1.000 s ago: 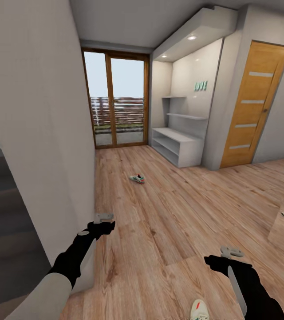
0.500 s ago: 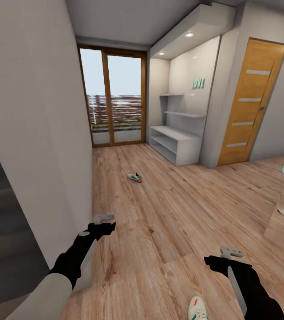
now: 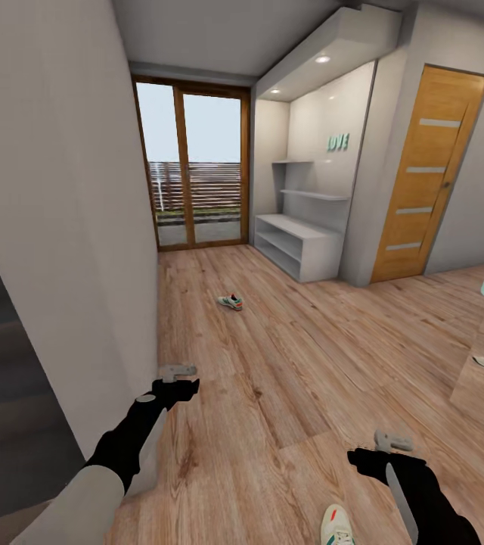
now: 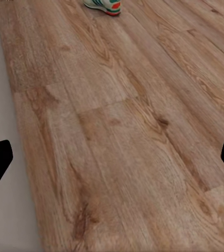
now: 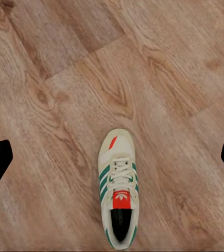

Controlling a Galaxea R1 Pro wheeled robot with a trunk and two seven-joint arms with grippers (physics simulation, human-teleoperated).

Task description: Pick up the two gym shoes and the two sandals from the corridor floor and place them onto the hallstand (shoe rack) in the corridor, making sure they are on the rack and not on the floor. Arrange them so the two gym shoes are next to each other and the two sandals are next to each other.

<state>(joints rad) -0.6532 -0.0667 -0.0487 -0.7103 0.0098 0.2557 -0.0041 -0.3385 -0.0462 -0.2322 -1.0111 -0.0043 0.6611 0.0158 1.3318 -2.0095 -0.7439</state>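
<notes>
Both black grippers hang with jaws wide, holding nothing: the right gripper over a cream lace-up gym shoe with green stripes and red tongue, the left gripper above grained wood-plank floor. Between that shoe and the pale grey hallstand, another gym shoe lies.

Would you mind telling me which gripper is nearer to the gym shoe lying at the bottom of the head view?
Right. The right gripper hangs high above the gym shoe, which lies between its fingertips in the wrist view; the left gripper is farther off, by the wall.
</notes>
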